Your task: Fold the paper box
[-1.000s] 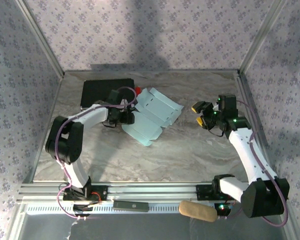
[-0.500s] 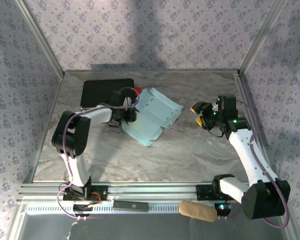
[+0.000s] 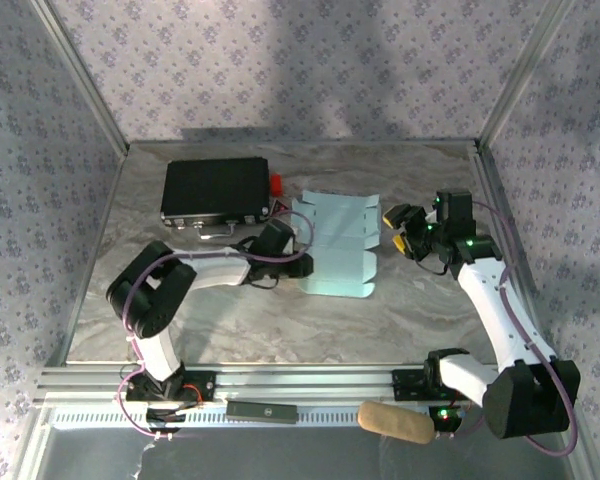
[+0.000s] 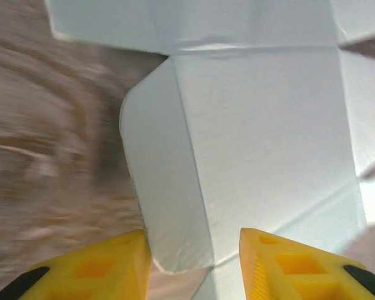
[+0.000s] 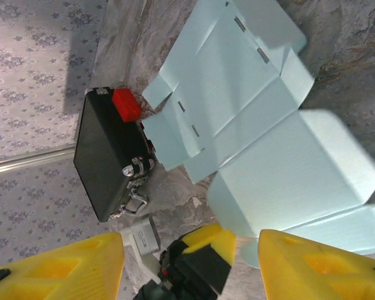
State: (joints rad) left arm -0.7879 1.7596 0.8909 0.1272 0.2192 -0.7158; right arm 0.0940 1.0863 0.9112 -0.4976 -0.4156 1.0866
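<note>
Paper box [image 3: 338, 250]: one unfolded sheet, flat on the counter [image 3: 230, 320] between my two tools.
Its long axis runs near to far, with the slotted half toward the back wall. One black case [image 3: 215, 190] with one red part [image 3: 276, 182] sits just off its far-left corner. My left tool [image 4: 194, 253] straddles a rounded flap on the sheet's left edge; I cannot tell whether it pinches. My right tool [image 3: 402, 228] hangs just to the right, jaws apart and empty.

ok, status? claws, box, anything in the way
Left claw open, astride a flap at left edge of box. Right claw open, empty, right of it. Box mostly flat. Black case behind, not blocking.
</note>
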